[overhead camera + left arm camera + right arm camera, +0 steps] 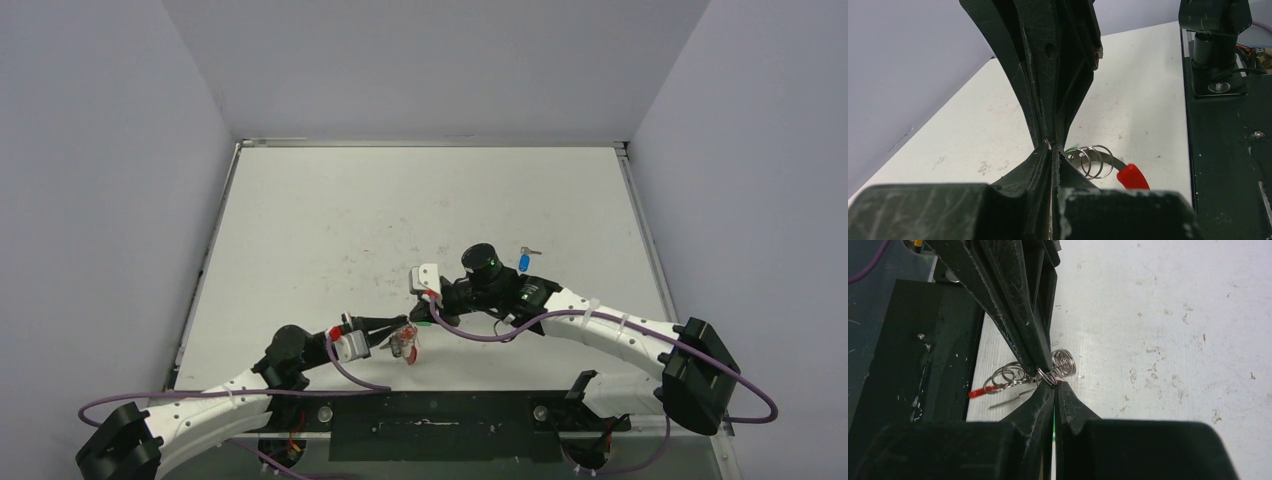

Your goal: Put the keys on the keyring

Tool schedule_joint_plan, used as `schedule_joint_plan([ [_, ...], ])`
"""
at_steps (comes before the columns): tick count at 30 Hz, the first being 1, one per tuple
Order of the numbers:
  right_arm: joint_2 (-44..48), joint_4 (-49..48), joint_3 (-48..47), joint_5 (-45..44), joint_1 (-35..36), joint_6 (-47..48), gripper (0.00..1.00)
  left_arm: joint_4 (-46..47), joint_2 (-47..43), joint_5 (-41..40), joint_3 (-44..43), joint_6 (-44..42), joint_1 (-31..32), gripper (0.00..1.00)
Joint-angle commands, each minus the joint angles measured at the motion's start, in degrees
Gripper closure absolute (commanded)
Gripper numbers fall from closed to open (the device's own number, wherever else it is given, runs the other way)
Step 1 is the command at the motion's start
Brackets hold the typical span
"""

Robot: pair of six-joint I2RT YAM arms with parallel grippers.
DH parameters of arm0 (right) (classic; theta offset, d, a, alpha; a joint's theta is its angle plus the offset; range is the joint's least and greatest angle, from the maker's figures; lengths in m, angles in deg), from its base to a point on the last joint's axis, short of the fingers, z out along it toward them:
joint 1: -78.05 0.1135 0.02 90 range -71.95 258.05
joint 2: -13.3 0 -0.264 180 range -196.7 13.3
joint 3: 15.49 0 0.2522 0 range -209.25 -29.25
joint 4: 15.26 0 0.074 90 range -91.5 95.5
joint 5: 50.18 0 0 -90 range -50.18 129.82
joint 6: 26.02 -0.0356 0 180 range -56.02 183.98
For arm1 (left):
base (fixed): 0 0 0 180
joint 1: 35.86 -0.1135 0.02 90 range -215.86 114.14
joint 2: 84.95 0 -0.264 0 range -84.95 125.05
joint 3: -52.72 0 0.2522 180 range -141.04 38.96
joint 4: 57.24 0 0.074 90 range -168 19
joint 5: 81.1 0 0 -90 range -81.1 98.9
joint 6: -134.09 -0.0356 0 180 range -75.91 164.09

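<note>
The keyring (1094, 161) is a silvery wire coil held well above the table near its front edge. My left gripper (1050, 147) is shut on one loop of it. In the right wrist view the coils (1064, 363) bunch right at my right gripper (1053, 380), which is shut; a green sliver of the green key (1054, 432) shows between its fingers. The two grippers meet tip to tip in the top view, left (395, 337) and right (420, 318). The blue key (524, 261) lies alone on the table behind the right wrist.
A red-capped piece (1133, 176) with a flat metal blade hangs from the coil. The black base plate (430, 425) runs along the near edge. A purple cable (480, 335) loops under the right arm. Grey walls enclose the white table (400, 200).
</note>
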Motion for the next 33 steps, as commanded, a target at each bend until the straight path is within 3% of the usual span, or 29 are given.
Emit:
schedule_joint_plan([
  [1, 2.00, -4.08, 0.41, 3.40, -0.35, 1.13, 1.00, 4.22, -0.19, 0.64, 1.37, 0.37, 0.08, 1.00],
  [6, 1.92, 4.87, -2.89, -0.38, -0.38, 1.28, 1.00, 2.40, -1.30, -1.25, 1.06, 0.23, 0.10, 1.00],
  [12, -1.92, 22.55, -12.99, -6.15, 0.11, 1.13, 1.00, -10.23, -4.68, -3.70, -3.06, -2.15, 0.08, 0.76],
  [17, -5.92, 33.51, -20.64, -13.70, 2.89, 0.94, 1.00, -15.44, -6.23, -5.57, -4.36, -2.27, 0.07, 0.70],
  [22, -8.82, 35.93, -24.10, -17.31, 4.92, -0.62, 1.00, -16.88, -6.74, -5.76, -4.53, -1.70, -0.01, 0.70],
  [33, -13.31, 27.76, -24.05, -14.36, 5.28, -5.96, 1.00, -20.75, -6.18, -4.10, -5.78, 2.41, 0.08, 0.71],
])
